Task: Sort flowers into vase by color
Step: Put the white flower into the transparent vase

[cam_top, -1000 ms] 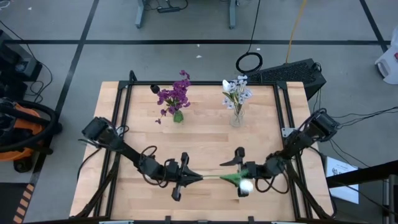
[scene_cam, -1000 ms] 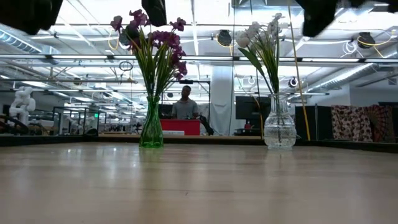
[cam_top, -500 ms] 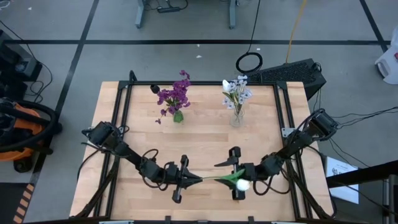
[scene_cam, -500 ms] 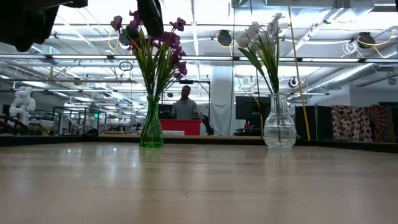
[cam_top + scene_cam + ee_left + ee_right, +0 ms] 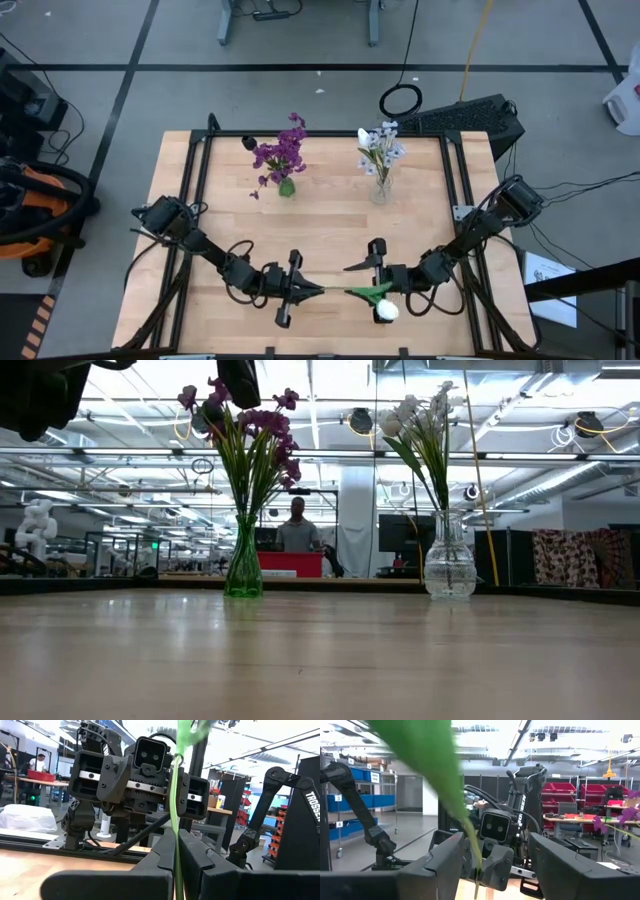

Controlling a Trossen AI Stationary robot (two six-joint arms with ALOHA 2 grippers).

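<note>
1. A white flower (image 5: 386, 311) is held by its stem (image 5: 173, 820) near the table's (image 5: 330, 225) front edge.
2. The left gripper's (image 5: 316, 291) fingers are clamped on the stem.
3. The right gripper's (image 5: 362, 280) fingers are spread apart around the flower's leaf (image 5: 427, 765).

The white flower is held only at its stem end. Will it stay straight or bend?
The white flower probably stays nearly straight, though its green stem looks thin, with the left hand pinching only the far end. The bloom barely weighs the free tip down.

2 vases on the table (image 5: 320, 660): purple flowers (image 5: 250, 430) in green vase (image 5: 244, 565) (left), white flowers (image 5: 425, 420) in clear vase (image 5: 449, 560)
</note>
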